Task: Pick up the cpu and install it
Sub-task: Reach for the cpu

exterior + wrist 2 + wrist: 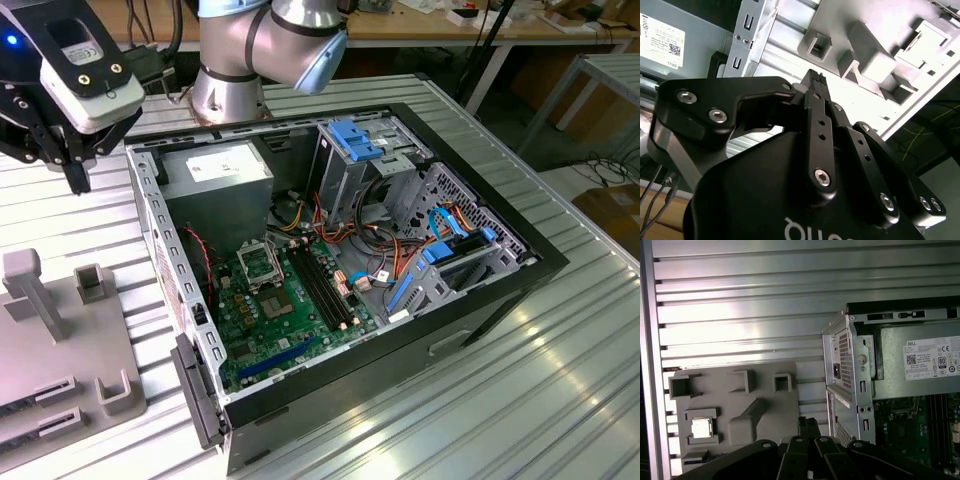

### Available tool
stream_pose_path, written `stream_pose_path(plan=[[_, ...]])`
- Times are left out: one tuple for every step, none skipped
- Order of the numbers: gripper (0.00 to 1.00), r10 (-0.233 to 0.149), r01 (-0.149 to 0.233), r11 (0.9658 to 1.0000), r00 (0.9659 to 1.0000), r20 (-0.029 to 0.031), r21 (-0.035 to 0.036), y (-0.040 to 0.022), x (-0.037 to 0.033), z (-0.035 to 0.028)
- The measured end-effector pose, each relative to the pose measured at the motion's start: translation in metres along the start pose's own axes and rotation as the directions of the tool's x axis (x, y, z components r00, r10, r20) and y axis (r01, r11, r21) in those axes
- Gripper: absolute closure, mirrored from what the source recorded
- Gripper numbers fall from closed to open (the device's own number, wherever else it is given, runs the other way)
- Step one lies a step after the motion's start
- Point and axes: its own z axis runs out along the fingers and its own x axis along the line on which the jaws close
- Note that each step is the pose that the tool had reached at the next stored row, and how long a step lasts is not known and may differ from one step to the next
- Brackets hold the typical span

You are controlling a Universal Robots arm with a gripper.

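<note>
Ribbed worktop (560, 330) with open case (480, 290), grey tray (760, 410) just beside it. Gripper (809, 424) hovering near both, jaws closed on nothing. Cpu (701, 428) flat in an edge pocket of tray. Advisable: open jaws, centre over chip, descend square, grip by sides.

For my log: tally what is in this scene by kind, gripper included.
grey parts tray: 1
cpu, lying in a tray pocket: 1
open computer case: 1
gripper: 1
Total: 4
</note>
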Motion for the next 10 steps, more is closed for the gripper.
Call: stream_pose_path(plan=[[0.89, 0.0, 0.0, 1.0, 1.0, -0.0002, 0.0, -0.0001, 0.001, 0.0001], [0.89, 0.0, 0.0, 1.0, 1.0, -0.0005, 0.0001, -0.0003, 0.002, 0.0002], [0.89, 0.0, 0.0, 1.0, 1.0, -0.001, 0.0001, -0.0005, 0.0036, 0.0004], [0.89, 0.0, 0.0, 1.0, 1.0, -0.0013, 0.0001, -0.0006, 0.0045, 0.0004], [0.89, 0.0, 0.0, 1.0, 1.0, -0.0014, 0.0001, -0.0007, 0.0055, 0.0006], [0.89, 0.0, 0.0, 1.0, 1.0, -0.0017, 0.0001, -0.0008, 0.0065, 0.0007], [0.89, 0.0, 0.0, 1.0, 1.0, -0.0018, 0.0001, -0.0009, 0.0068, 0.0007], [0.89, 0.0, 0.0, 1.0, 1.0, -0.0018, 0.0002, -0.0009, 0.0068, 0.0007], [0.89, 0.0, 0.0, 1.0, 1.0, -0.0018, 0.0001, -0.0009, 0.0069, 0.0007], [0.89, 0.0, 0.0, 1.0, 1.0, -0.0019, 0.0001, -0.0009, 0.007, 0.0007]])
